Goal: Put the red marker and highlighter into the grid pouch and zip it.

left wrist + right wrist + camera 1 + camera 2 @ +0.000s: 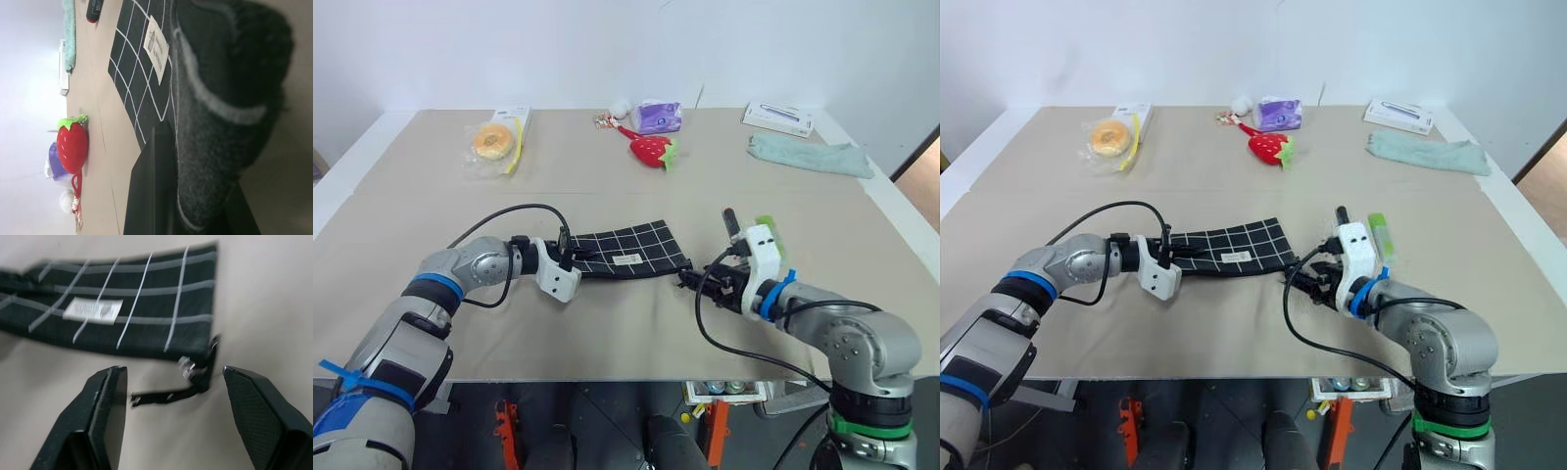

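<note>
Your right gripper [171, 396] sits nearest to you, low over the tan bench [607, 333], and its two black fingers [105, 401] stand wide apart with nothing held between them. The black zipper pull cord [168, 394] lies loose in that gap, touching neither finger.

Your left gripper [570, 257] has its fingers pressed together on the left end of the flat black fabric pouch with the white grid [631, 250] — it lies flat on the bench between your two arms, small white label up.

Just past your right wrist lie the slim black marker [729, 223] and the chunky light-green highlighter [766, 223], both on the bench beside the pouch, not in it. You can see only the marker's far end.

Far back sit a red strawberry toy [651, 149], a purple packet [660, 116], a bagged bun [495, 142], a pale green cloth [808, 155] and a white box [778, 118].
</note>
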{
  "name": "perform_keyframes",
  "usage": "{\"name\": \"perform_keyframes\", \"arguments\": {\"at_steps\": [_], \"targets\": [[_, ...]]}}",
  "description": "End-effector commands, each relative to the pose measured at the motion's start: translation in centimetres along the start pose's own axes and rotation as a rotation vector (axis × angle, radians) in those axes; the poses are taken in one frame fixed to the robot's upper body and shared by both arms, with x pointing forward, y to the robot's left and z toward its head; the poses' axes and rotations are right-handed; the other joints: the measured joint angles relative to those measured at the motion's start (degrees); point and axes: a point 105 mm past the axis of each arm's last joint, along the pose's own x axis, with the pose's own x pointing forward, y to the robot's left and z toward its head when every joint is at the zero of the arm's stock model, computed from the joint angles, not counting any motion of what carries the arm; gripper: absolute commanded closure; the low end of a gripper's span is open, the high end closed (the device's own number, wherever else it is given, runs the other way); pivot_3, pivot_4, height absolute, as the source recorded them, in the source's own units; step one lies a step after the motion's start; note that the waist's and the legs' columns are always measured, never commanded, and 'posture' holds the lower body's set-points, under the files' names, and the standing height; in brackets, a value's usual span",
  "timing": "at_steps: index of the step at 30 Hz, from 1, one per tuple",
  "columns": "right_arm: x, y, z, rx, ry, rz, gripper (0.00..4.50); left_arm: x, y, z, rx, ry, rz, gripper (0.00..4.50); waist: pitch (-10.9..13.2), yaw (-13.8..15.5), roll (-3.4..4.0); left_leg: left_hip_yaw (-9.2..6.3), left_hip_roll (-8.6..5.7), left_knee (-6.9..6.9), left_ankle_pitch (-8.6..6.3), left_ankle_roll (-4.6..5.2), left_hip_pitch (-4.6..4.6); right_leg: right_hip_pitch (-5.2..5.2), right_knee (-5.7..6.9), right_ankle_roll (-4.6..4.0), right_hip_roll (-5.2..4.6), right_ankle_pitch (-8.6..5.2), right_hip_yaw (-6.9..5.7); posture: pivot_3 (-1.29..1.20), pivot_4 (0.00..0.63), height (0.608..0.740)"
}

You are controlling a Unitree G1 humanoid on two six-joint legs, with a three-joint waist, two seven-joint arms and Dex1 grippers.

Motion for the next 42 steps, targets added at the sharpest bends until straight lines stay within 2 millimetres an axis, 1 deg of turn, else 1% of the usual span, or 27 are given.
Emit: {"name": "perform_keyframes", "arguments": {"at_steps": [1,7,13,15,16,17,18,19,20,21,23,29,31,33,37,39,41,42], "targets": [[0.8,0.6,-0.2,-0.137,0.025,-0.044,1.0,0.6,-0.3,0.8,-0.002,-0.033,0.002,4.5,0.0,0.01,0.0,0.0,0.0,0.0,0.0,0.0,0.0,0.0,0.0,0.0,0.0,0.0,0.0,0.0,0.15,0.74],[1.8,-0.3,-0.2,-0.196,0.022,-0.112,1.0,0.5,-0.3,0.9,-0.005,-0.032,0.002,4.5,0.0,0.02,0.0,0.0,0.0,0.0,0.0,0.0,-0.01,0.0,-0.02,0.01,0.0,-0.01,-0.01,0.0,0.15,0.74],[1.9,-0.6,-0.6,-0.238,0.042,-0.129,1.0,0.5,-0.4,0.9,-0.008,-0.031,0.001,4.5,0.0,0.02,0.0,0.0,-0.01,0.0,0.0,0.0,-0.01,0.0,-0.02,0.02,0.0,-0.01,-0.01,0.0,0.15,0.74],[1.9,-0.7,-0.7,-0.245,0.044,-0.132,1.5,0.5,-0.5,1.0,-0.009,-0.031,0.002,4.5,0.0,0.03,-0.01,0.0,-0.01,0.0,0.0,0.0,-0.01,0.0,-0.02,0.02,-0.01,-0.01,-0.01,0.0,0.15,0.74],[1.9,-0.7,-0.7,-0.246,0.044,-0.132,1.61,0.5,-0.5,1.0,-0.009,-0.031,0.002,4.5,0.0,0.03,-0.01,0.0,-0.01,0.0,0.0,0.0,-0.01,0.0,-0.02,0.02,-0.01,-0.01,-0.01,0.0,0.15,0.74],[1.8,-0.7,-0.6,-0.248,0.042,-0.131,2.1,0.5,-0.4,1.0,-0.009,-0.031,0.003,4.5,0.0,0.02,-0.01,0.0,0.0,0.0,0.0,0.0,-0.01,0.0,-0.02,0.02,0.0,-0.01,-0.01,0.0,0.15,0.74],[1.8,-0.7,-0.6,-0.25,0.04,-0.131,2.44,0.5,-0.4,1.0,-0.01,-0.032,0.004,4.5,0.0,0.02,-0.01,0.0,0.0,0.0,0.0,0.0,-0.01,0.0,-0.02,0.02,0.0,-0.01,-0.01,0.0,0.15,0.74],[1.8,-0.6,-0.5,-0.254,0.039,-0.126,3.0,0.5,-0.4,1.0,-0.011,-0.032,0.005,4.5,0.0,0.02,-0.01,0.0,0.0,0.0,0.0,0.0,-0.01,0.0,-0.02,0.02,0.0,-0.01,-0.01,0.0,0.15,0.74],[1.8,-0.6,-0.5,-0.256,0.038,-0.123,3.15,0.6,-0.4,1.0,-0.011,-0.032,0.005,4.5,0.0,0.02,-0.01,0.0,0.0,0.0,0.0,0.0,-0.01,-0.01,-0.02,0.02,0.0,-0.01,-0.01,0.0,0.15,0.74],[1.8,-0.6,-0.5,-0.259,0.039,-0.121,3.85,0.6,-0.4,1.1,-0.011,-0.032,0.006,4.5,0.0,0.02,0.0,0.0,0.0,0.0,0.0,0.0,-0.01,-0.01,-0.02,0.02,0.0,-0.01,-0.01,0.0,0.15,0.74],[1.8,-0.5,-0.6,-0.263,0.041,-0.12,4.46,0.6,-0.4,1.1,-0.012,-0.031,0.007,4.5,0.0,0.02,-0.01,0.0,0.0,0.0,0.0,0.0,-0.01,-0.01,-0.02,0.02,0.0,-0.02,-0.01,0.0,0.15,0.74],[1.2,-0.6,-0.5,-0.278,0.047,-0.112,4.46,0.6,-0.2,0.9,-0.012,-0.023,0.011,4.5,0.0,0.02,-0.01,0.0,0.0,0.01,0.0,0.0,-0.01,0.0,-0.02,0.02,0.0,-0.01,-0.01,0.0,0.15,0.74],[0.9,-0.5,-0.2,-0.287,0.041,-0.104,4.46,0.5,-0.2,0.8,-0.012,-0.017,0.013,4.5,0.0,0.03,-0.01,0.0,0.0,0.01,0.0,0.0,-0.01,0.0,-0.02,0.02,0.0,-0.01,-0.01,0.0,0.15,0.74],[0.8,0.1,0.3,-0.296,0.027,-0.078,4.46,0.5,-0.1,0.8,-0.022,-0.014,0.021,4.5,0.0,0.03,-0.01,0.0,0.0,0.01,0.0,0.0,-0.01,0.0,-0.02,0.02,0.0,-0.01,-0.01,0.0,0.15,0.74],[2.0,3.7,0.9,-0.294,-0.008,0.04,4.46,1.1,0.2,1.3,-0.044,-0.037,0.05,4.5,0.0,-0.01,0.0,0.0,0.01,0.01,0.0,0.0,0.0,0.0,-0.01,0.02,0.01,-0.01,-0.01,0.0,0.15,0.74],[2.7,5.3,0.6,-0.276,-0.007,0.082,4.46,1.3,0.6,1.5,-0.067,-0.045,0.079,4.5,0.0,0.02,0.0,-0.01,0.02,0.01,0.01,0.0,0.03,0.0,0.01,0.01,0.03,-0.01,-0.02,0.0,0.15,0.74],[3.1,5.9,-0.3,-0.263,0.015,0.092,4.46,1.4,1.3,1.7,-0.092,-0.053,0.121,4.5,-0.01,0.19,-0.01,-0.05,0.02,0.01,0.01,0.0,0.04,0.03,0.03,0.01,0.03,-0.01,-0.07,0.0,0.15,0.74],[3.2,5.8,-0.8,-0.26,0.029,0.086,4.46,1.3,1.7,1.7,-0.109,-0.058,0.143,4.5,-0.01,0.21,-0.02,-0.07,0.01,0.04,0.01,0.0,0.02,0.05,0.02,0.01,0.01,-0.01,-0.08,0.0,0.15,0.74]]}}
